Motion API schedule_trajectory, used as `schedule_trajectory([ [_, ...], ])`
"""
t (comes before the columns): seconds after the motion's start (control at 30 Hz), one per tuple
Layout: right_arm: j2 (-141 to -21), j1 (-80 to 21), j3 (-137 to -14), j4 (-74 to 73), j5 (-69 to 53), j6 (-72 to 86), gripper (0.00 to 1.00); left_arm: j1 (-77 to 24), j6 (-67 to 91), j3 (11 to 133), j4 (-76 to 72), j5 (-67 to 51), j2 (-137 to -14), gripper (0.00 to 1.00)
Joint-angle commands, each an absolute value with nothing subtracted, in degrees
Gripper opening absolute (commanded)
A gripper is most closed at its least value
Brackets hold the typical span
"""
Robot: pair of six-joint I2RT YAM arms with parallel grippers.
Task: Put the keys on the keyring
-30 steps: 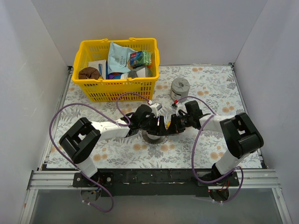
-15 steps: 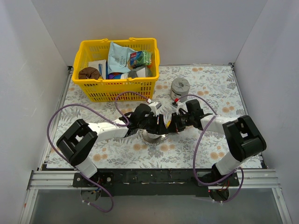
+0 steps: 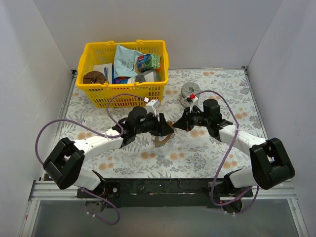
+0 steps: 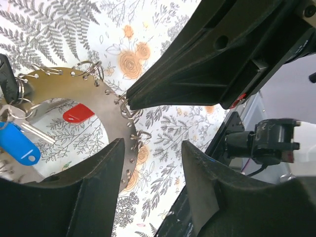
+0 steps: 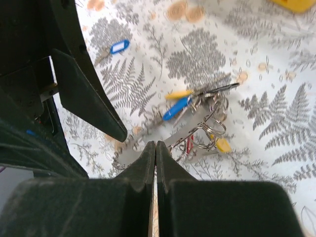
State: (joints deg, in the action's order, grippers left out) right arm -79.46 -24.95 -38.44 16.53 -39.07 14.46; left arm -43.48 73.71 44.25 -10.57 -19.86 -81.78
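Observation:
The keyring (image 4: 106, 98) is a flat silver ring with small split rings along its rim. It hangs in the air from my right gripper's tips. On it hang keys: a blue tag (image 4: 19, 144), a red one (image 4: 78, 112), and in the right wrist view a yellow one (image 5: 180, 94), a blue one (image 5: 175, 108) and a yellow tag (image 5: 223, 144). My left gripper (image 4: 153, 148) is open and empty just above the ring's rim. My right gripper (image 5: 156, 144) is shut, its tips at a split ring on the rim.
A loose key with a blue tag (image 5: 118, 47) lies on the floral cloth beyond the ring. A squat grey metal cylinder (image 3: 190, 91) stands behind the right gripper. A yellow basket (image 3: 123, 94) of groceries sits at the back left.
Both grippers have risen and drawn slightly apart. The left arm has stretched out more and the right wrist has shifted back.

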Motion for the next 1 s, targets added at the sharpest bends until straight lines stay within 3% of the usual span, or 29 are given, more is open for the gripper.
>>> schedule_trajectory([
  [0.0,-75.77,-25.40,-37.62,26.26,-39.64,15.47,0.01,-41.22,75.40,41.67,-16.16,-21.97,-76.65,0.49],
  [0.3,-73.39,-25.58,-36.91,34.27,-41.66,18.45,0.01,-33.84,80.42,37.18,-27.06,-30.31,-74.00,0.49],
  [0.7,-72.33,-25.58,-35.77,41.48,-44.56,22.85,0.01,-33.84,71.90,34.89,-34.89,-35.23,-69.70,0.49],
  [0.97,-73.03,-25.58,-32.70,44.29,-44.65,24.25,0.01,-33.75,72.60,33.75,-38.05,-38.23,-73.91,0.45],
])
